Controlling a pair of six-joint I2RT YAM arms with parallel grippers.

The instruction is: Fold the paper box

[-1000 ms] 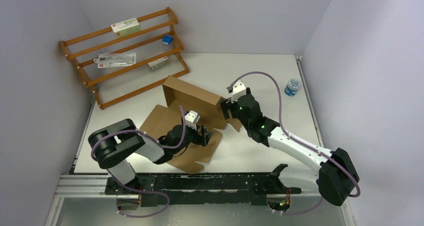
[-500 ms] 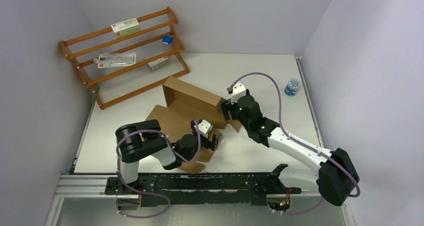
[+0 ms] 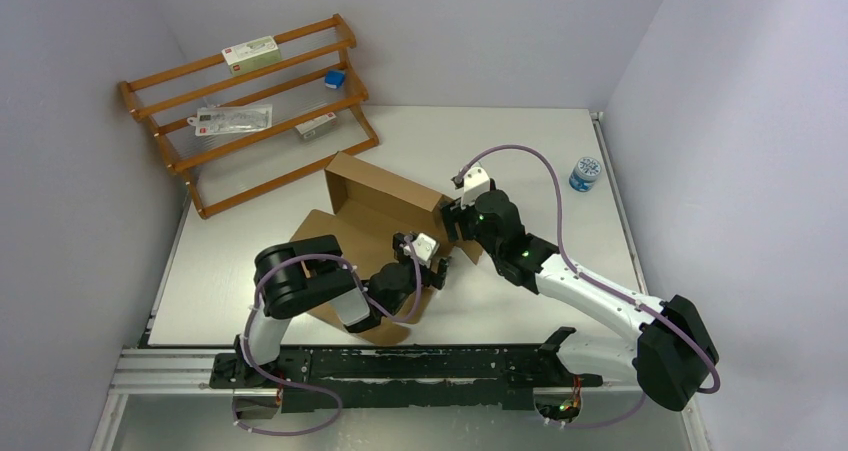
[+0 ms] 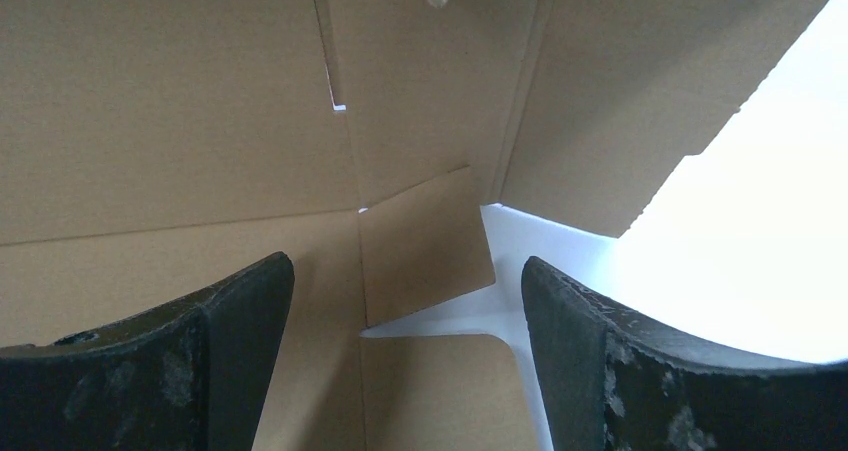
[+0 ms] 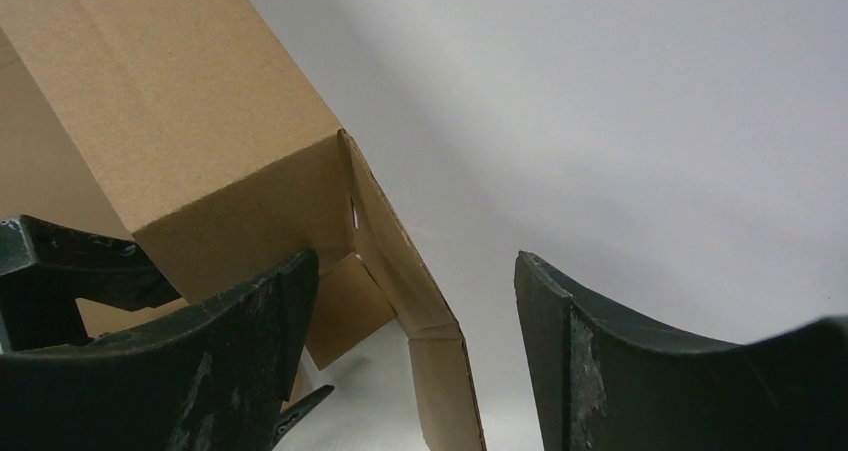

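The paper box is plain brown cardboard, partly folded: its far walls stand up and a flat panel lies toward the near left. My left gripper is open and empty, low over the box's near right corner. In the left wrist view a small flap and a rounded tab lie between its fingers. My right gripper is open at the box's right end. In the right wrist view a creased side flap stands between its jaws, not gripped, beside the box wall.
A wooden rack with small packets and a blue block leans at the far left. A blue-capped jar stands at the far right by the wall. A metal rail runs along the near edge.
My left arm has swung right across the flat panel to the box's near right corner. My right arm has barely moved. The box has stayed in place.
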